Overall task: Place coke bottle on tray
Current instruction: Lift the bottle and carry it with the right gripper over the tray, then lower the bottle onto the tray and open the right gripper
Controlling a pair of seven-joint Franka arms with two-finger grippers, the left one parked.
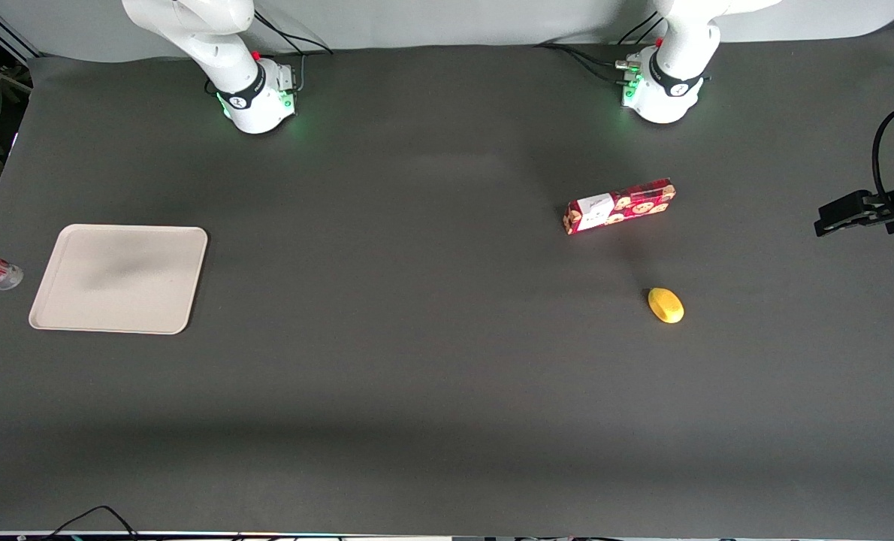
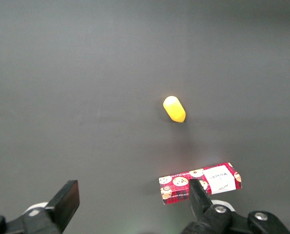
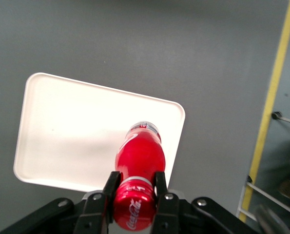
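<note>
red-labelled plastic coke bottle (image 3: 136, 192) clamped in hand (image 3: 135, 197), carried above flat beige tray (image 3: 57, 122); next: lowering, then releasing.

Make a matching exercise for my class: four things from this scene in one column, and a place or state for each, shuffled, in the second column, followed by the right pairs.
Column one:
1. coke bottle
2. tray
3. biscuit box
4. yellow fruit

Column two:
A. lies flat, nothing on it
B. gripped by the gripper, held in the air at the working arm's end
C. nearer the front camera than the red box
D. lies toward the parked arm's end, farther from the front camera than the fruit

Pairs: 1-B, 2-A, 3-D, 4-C
</note>
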